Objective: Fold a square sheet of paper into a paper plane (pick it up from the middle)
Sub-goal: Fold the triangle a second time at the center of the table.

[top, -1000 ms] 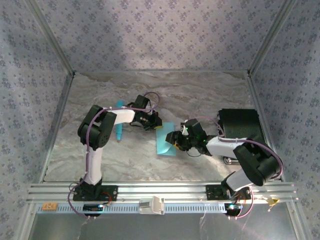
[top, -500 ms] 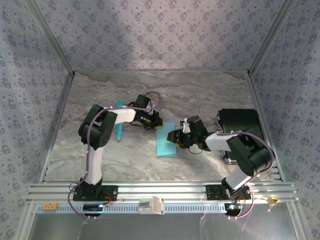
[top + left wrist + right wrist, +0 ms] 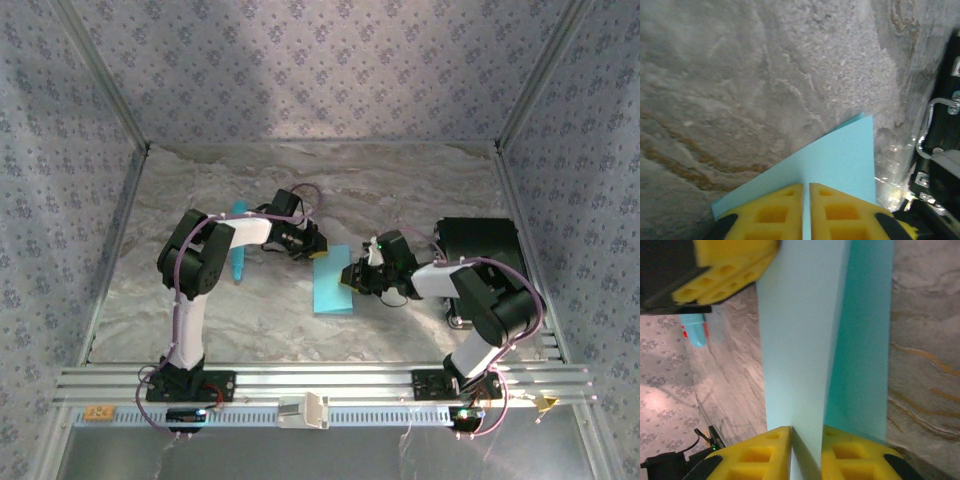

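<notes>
The square sheet of paper lies mid-table, light cyan. In the right wrist view one pale half of the paper stands up as a flap beside a darker half lying flat. My right gripper reaches in from the right. Its yellow fingers have closed around the flap's near edge, and the right gripper still shows a small gap. My left gripper holds the sheet's far corner. In the left wrist view the left gripper has its pads nearly together, with the paper in the slit.
A slim turquoise stick lies on the marble table behind the left arm's elbow. A black box stands at the right, close behind the right arm. Patterned walls close in the table on three sides.
My right gripper has slid slightly right to the paper's right edge and its jaws have narrowed around it. The sheet now looks squarer and straighter. The left gripper has hardly moved.
</notes>
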`<state>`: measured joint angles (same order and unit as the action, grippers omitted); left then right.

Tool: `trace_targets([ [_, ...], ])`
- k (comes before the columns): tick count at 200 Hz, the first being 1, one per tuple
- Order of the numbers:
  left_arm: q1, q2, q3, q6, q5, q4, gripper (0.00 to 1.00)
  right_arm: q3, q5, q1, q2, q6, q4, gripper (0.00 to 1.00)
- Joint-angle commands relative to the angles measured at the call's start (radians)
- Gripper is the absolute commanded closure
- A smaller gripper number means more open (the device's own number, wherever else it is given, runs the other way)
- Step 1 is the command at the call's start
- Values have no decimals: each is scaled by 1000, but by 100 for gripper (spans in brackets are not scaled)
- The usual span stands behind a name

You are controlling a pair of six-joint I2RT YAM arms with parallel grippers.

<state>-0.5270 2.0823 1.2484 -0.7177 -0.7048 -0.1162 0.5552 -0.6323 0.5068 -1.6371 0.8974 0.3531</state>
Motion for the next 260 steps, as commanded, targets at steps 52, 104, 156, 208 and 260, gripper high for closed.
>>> trace_targets([
  [52,-35,-226,14,111,53,-99,35,16,185,68,-36,124,12,91],
  [104,-58,-381,-114,215,170,-81,35,34,205,76,-45,181,47,83],
  [156,-176,-572,-412,366,265,226,43,47,126,34,23,87,-51,78],
  [208,-366,-633,-459,534,516,159,46,55,66,14,15,85,-43,85],
  [260,-489,-564,-394,626,688,18,45,84,83,9,22,99,-131,88],
])
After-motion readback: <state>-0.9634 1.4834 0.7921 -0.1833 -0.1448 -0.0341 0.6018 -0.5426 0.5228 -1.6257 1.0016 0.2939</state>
